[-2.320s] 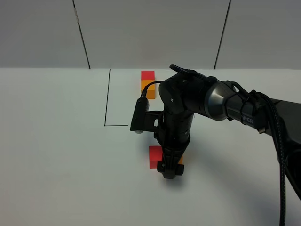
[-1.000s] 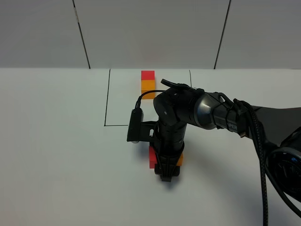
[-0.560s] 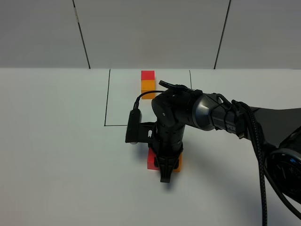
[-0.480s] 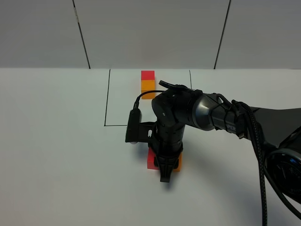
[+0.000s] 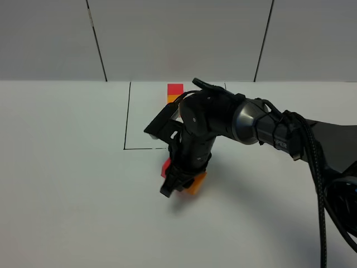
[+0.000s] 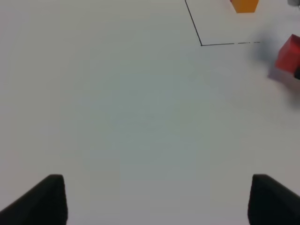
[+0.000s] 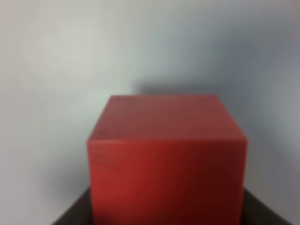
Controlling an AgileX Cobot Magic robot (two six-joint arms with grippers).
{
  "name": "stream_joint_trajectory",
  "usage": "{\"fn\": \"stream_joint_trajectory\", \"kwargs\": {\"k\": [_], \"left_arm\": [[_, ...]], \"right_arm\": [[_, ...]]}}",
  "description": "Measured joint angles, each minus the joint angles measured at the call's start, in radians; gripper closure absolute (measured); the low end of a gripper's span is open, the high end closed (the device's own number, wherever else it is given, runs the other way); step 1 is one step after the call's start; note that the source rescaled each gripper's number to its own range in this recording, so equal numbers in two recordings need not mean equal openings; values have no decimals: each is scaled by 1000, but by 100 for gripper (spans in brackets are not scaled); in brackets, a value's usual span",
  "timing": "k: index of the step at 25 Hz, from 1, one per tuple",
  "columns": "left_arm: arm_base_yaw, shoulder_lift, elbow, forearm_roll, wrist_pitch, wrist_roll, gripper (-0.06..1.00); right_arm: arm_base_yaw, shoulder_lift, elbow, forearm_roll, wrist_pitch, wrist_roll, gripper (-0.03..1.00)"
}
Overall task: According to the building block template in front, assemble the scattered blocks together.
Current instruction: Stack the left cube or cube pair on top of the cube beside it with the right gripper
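Right hand (image 5: 177, 181): tilted over the desk (image 5: 67, 184), clamped on the red block (image 7: 166, 159).
Left hand (image 6: 154, 199): fingers apart, high over the desk.

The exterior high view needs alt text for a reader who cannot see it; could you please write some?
The right gripper reaches down over a white table where a red block and an orange block show on either side of it. Beyond it, a red-on-orange template stack stands inside a black outline.
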Motion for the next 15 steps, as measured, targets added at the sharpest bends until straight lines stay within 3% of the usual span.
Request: {"fn": "stream_joint_trajectory", "kwargs": {"k": [6,15], "left_arm": [[0,0,0,0,0,0,29],[0,0,0,0,0,0,29]], "right_arm": [[0,-6,-19,186,45,313,84],[-5,5,-20,174,7,655,84]]}}
